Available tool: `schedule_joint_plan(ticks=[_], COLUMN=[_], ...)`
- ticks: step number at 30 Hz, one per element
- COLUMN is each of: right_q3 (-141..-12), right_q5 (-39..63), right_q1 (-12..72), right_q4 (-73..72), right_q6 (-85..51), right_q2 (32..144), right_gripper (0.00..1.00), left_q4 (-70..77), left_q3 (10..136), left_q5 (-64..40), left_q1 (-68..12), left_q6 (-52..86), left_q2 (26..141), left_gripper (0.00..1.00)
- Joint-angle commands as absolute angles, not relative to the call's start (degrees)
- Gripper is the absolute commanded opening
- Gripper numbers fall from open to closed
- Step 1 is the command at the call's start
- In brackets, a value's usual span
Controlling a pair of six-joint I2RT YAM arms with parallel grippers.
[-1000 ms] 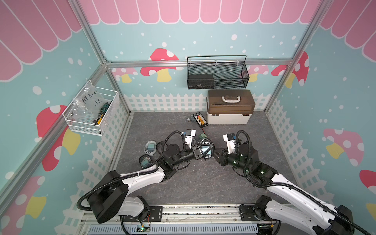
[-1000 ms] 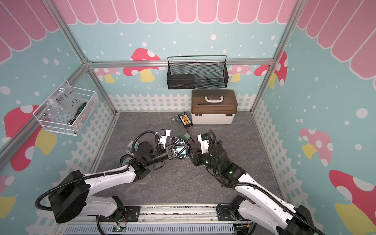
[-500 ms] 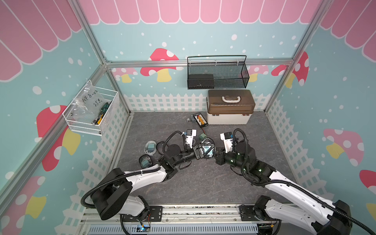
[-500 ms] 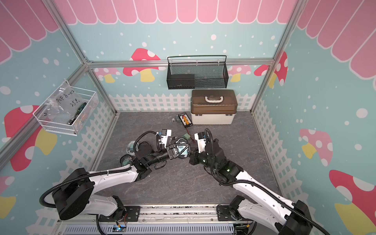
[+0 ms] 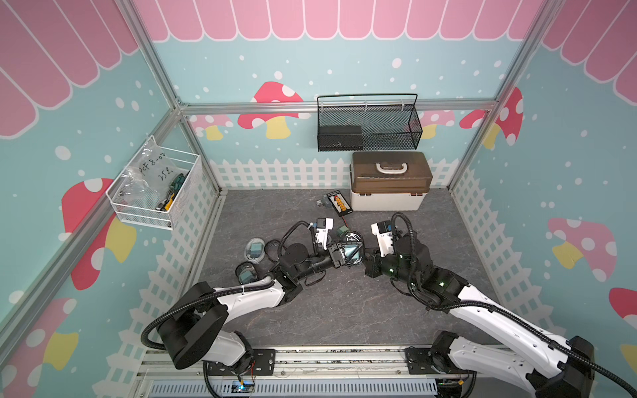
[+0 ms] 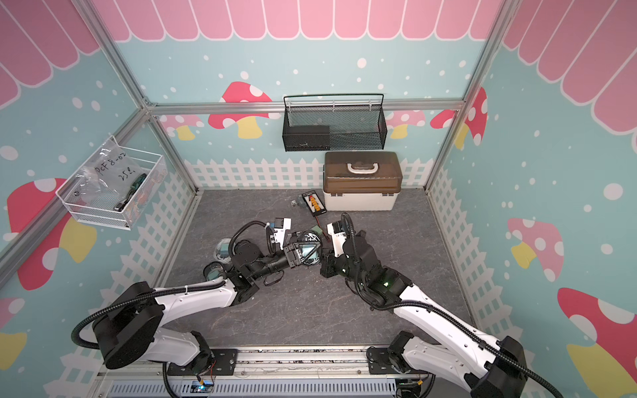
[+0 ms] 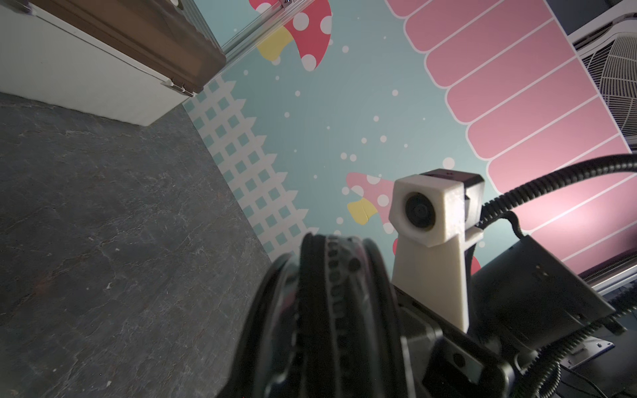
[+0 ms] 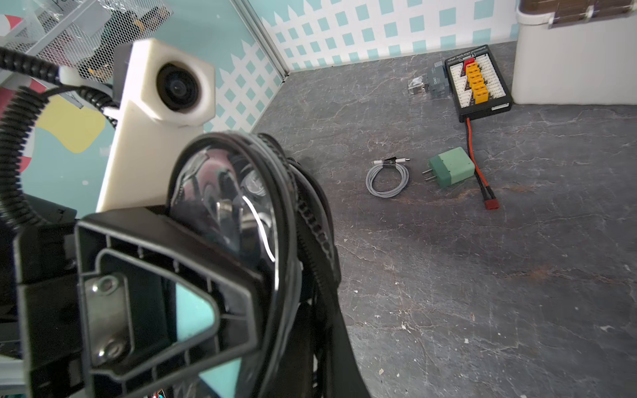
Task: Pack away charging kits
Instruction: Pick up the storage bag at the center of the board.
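Observation:
Both grippers meet at mid-floor on a round clear pouch point(image 5: 351, 248) with a black zipper rim point(image 8: 310, 220), held on edge above the floor. My left gripper point(image 5: 349, 254) is shut on the pouch's flat faces; one finger point(image 8: 144, 293) lies against the clear side. My right gripper point(image 5: 366, 259) is shut on the zipper rim from the opposite side. Of a charging kit, a teal-green plug adapter point(image 8: 451, 167) and a small grey cable coil point(image 8: 387, 177) lie loose on the floor just behind the pouch. Two more round pouches point(image 5: 255, 248) point(image 5: 246, 272) lie beside the left arm.
A flat black board with orange connectors point(image 8: 477, 84) and its red-black wire point(image 8: 477, 172) lie next to the adapter. The white box with brown lid point(image 5: 389, 186) stands shut at the back wall under a black mesh basket point(image 5: 368, 127). A white wire basket point(image 5: 155, 193) hangs on the left wall.
My right gripper has moved a little left onto the pouch and shut on its rim. The left gripper still holds the pouch in about the same place.

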State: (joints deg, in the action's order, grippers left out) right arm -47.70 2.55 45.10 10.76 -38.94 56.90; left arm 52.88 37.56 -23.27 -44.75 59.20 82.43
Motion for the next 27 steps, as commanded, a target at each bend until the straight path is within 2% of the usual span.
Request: schedule_joint_plan(ticks=[1,6,10,14,19,23,27], right_q3=[-50.2,-50.9,-51.3,-50.5,-48.7,-47.7,-46.4], right_q5=[1.1,-4.6,-8.9,-8.4,-5.7,-4.2,-2.4], right_q1=[46.7,46.7,46.7,46.8,50.9,56.0,59.8], right_q4=[10.9,16.2,20.5,20.7,13.4,4.9,-5.1], right_q6=[-36.5,-35.7,-35.3,-35.0,-32.0,-28.6,-24.6], right_q2=[57.2,53.2,49.9,47.8,48.5,50.5,52.8], right_gripper=[0.03,0.29,0.41,0.42,0.40,0.36,0.32], left_q4=[53.3,53.1,50.6,40.6,27.8,24.1,24.3], left_q3=[38.4,36.4,36.6,39.1,41.7,42.4,44.4], left_q5=[-26.9,-25.1,-23.2,-17.1,-3.1,6.8,11.0], left_q1=[-47.3,-45.1,-42.5,-41.7,-43.0,-46.1,-49.3], left_q6=[59.1,60.3,60.4,56.9,51.5,47.1,39.2], left_q2=[82.0,80.2,78.4,74.6,66.9,62.5,59.9], left_gripper=[0.08,0.02,0.02,0.00,0.00,0.00,0.00])
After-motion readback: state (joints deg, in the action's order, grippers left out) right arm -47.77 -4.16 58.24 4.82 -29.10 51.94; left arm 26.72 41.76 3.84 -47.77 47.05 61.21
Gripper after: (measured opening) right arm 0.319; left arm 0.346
